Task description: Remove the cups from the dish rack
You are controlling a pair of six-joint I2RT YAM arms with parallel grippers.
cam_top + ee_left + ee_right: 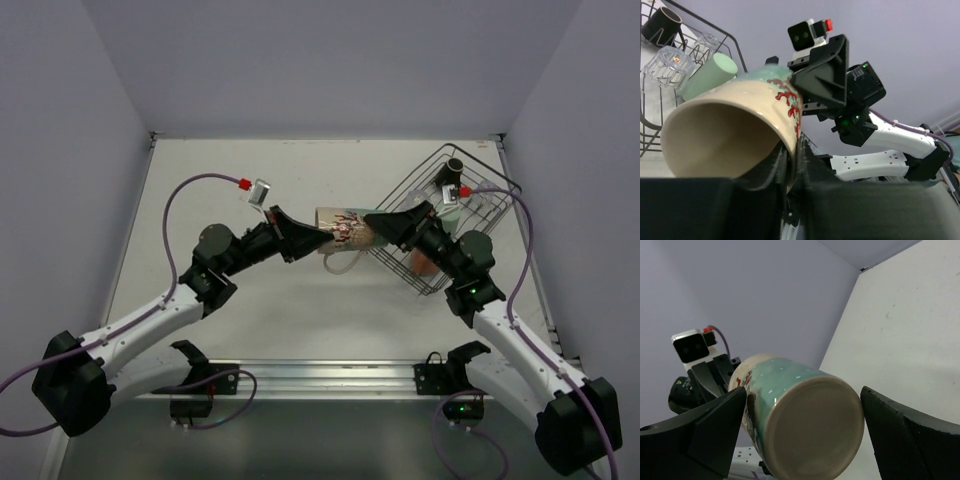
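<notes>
The large beige mug [345,232], teal glaze with red figures, hangs on its side in the air left of the dish rack [492,178]. My left gripper [318,238] is shut on its rim, one finger inside and one outside, as the left wrist view shows [795,150]. My right gripper [378,225] is open and straddles the mug's base [812,432], with a thin gap at the right finger [900,430]. In the rack lie the dark brown mug [455,165], mint green tumbler [710,75], clear glass [672,65] and pinkish cup [424,265].
The rack sits at the table's far right, close to the right wall. Bare white tabletop [250,180] spreads to the left and behind the arms. A metal rail [320,375] runs along the near edge between the arm bases.
</notes>
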